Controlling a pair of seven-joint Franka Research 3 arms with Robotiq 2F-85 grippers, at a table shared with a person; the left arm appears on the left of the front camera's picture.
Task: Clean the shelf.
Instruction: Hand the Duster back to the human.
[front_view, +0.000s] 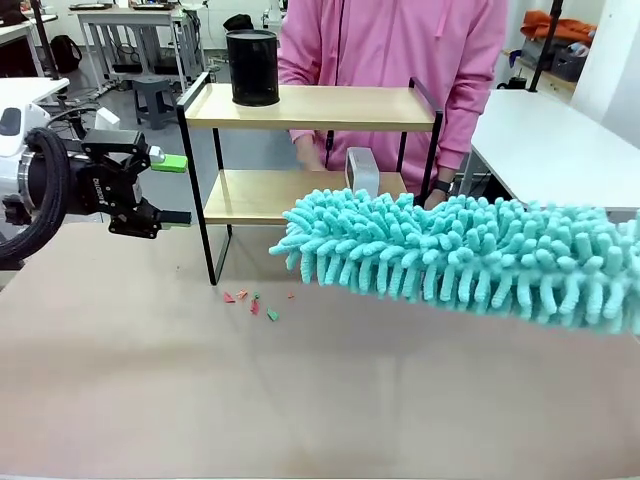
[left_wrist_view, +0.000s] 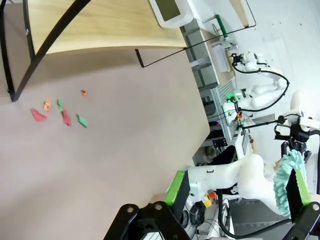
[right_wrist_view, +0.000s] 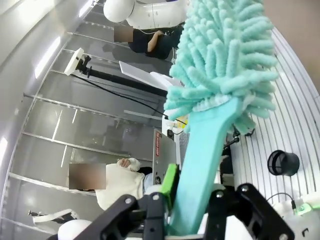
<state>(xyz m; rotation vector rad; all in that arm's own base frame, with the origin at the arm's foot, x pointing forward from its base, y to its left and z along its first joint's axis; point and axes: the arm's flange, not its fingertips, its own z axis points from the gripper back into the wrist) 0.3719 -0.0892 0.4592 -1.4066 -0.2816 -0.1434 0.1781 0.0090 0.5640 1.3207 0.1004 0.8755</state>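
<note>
- The shelf (front_view: 300, 105) stands on the far half of the table (front_view: 300, 420), in front of a person in a pink top (front_view: 390, 45). A black cup (front_view: 252, 67) sits on its top board and a small white device (front_view: 361, 170) on the lower one.
- The right gripper (right_wrist_view: 192, 200) is clamped tight on the flat handle of a fluffy teal duster (front_view: 470, 255). The duster's head hangs just in front of the lower board, right of centre.
- The left gripper (front_view: 172, 190) hovers left of the shelf with its jaws wide and holding nothing.
- Small red and green scraps (front_view: 250, 298) lie on the table near the shelf's front left leg.
- The shelf looks stiff but light, with thin legs, so a hard sweep could slide or tip it. Steadying it is probably best done at a black upright or side rail.
- The soft duster should bend around the cup and device, which look easy to knock over.
</note>
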